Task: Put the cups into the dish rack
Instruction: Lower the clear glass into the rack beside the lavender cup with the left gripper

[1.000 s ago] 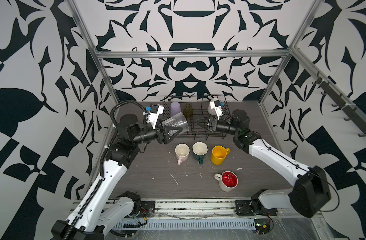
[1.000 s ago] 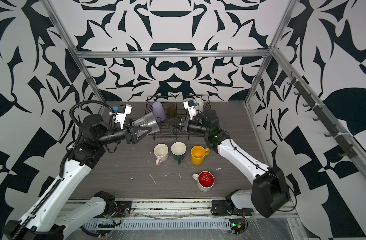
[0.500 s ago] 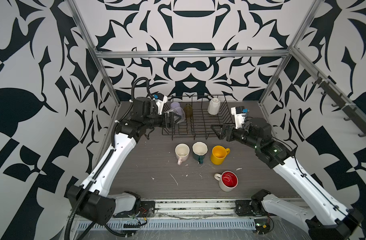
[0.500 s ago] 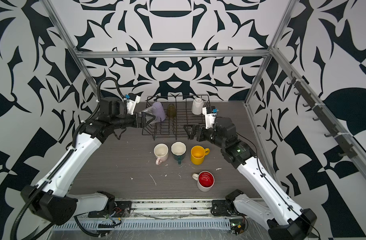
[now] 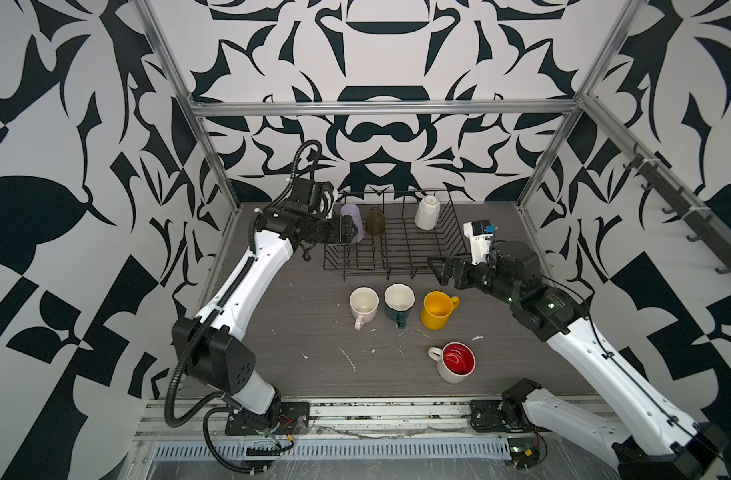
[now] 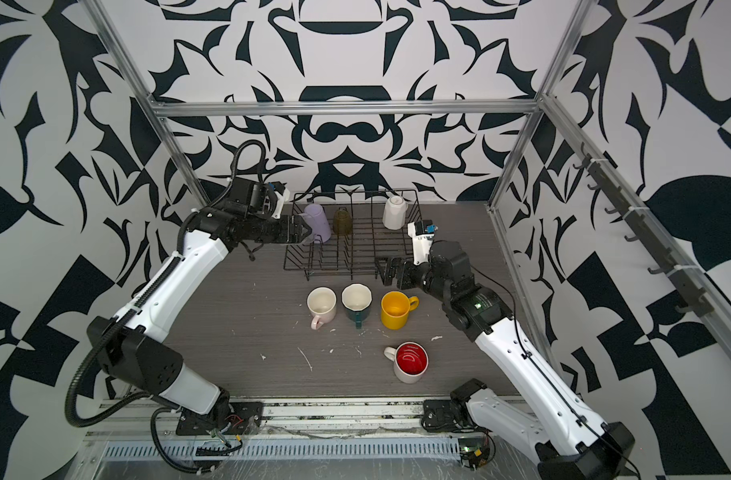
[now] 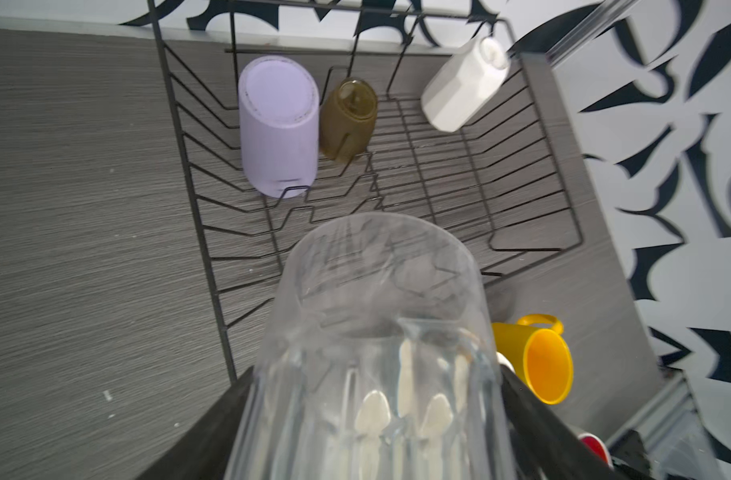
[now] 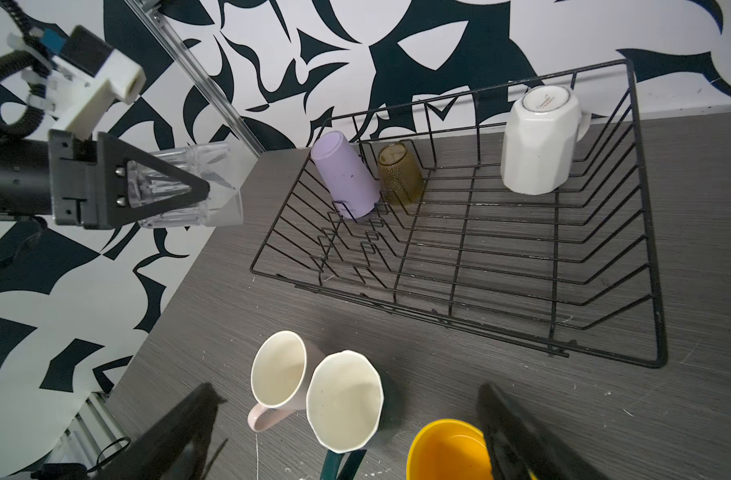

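Three cups (image 8: 536, 145) in rack (image 8: 501, 249), four on table (image 5: 313, 324); left hand (image 6: 305, 232) grasps glass (image 7: 376, 332), right hand (image 5: 436, 271) released.

the dish rack's (image 5: 401, 249) far side held the lilac tumbler (image 5: 351, 212), olive glass (image 5: 376, 221) and white faceted mug (image 5: 427, 212); its near half lay free. the left gripper's (image 6: 303, 232) clear glass (image 7: 376, 324) hung at its tumbler end.

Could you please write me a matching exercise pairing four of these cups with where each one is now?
Cups: 1 lilac tumbler; 2 white faceted mug; 3 clear glass; 4 red-lined mug.
Places: A in the left gripper; B upright on the table; C upturned, far right in the dish rack; D upturned, far left in the dish rack.
Pairs: 1-D; 2-C; 3-A; 4-B.
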`<state>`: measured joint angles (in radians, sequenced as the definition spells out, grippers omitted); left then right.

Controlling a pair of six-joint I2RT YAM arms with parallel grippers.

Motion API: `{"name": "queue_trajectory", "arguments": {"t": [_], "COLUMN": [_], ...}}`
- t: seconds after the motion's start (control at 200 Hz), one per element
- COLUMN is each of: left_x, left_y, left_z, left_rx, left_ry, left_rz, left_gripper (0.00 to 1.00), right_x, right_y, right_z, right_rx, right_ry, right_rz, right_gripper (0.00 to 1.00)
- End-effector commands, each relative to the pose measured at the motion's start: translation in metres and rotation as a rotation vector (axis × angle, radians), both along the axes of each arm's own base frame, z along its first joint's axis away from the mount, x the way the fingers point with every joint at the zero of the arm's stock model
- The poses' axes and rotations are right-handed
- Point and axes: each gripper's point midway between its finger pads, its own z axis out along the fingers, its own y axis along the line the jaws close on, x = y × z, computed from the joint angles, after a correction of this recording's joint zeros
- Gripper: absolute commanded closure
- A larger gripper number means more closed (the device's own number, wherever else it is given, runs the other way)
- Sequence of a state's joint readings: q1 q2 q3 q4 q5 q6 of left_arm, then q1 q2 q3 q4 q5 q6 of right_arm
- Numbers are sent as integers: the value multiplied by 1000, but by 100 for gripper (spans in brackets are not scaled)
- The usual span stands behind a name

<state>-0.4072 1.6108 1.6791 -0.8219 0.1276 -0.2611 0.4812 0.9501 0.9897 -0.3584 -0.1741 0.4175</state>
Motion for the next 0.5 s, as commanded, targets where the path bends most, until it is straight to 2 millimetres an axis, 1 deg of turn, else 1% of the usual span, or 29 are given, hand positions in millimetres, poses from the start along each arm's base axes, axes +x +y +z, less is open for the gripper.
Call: {"name": "queue_trajectory", "arguments": {"t": [0.0, 0.215, 0.38, 0.495], "left_x": [-2, 13, 23, 31], "left_y": [7, 3, -5, -7], "left_z": [-18, -47, -65, -78], "left_rx": [133, 274, 312, 347], "left_ry": [61, 128, 159, 174], "left_rz": [5, -1, -22, -18], "left_gripper": [100, 100, 100, 100], "right_x": [1, -1, -2, -1], "right_y": [-3, -4, -5, -4], "right_z": [6, 3, 0, -2], "right_rx": [-8, -15, -22, -22], "right_ry": [-35, -33, -28, -24], "right_rz": [-9, -8, -8, -8], "right_gripper": [1, 1, 1, 1]}}
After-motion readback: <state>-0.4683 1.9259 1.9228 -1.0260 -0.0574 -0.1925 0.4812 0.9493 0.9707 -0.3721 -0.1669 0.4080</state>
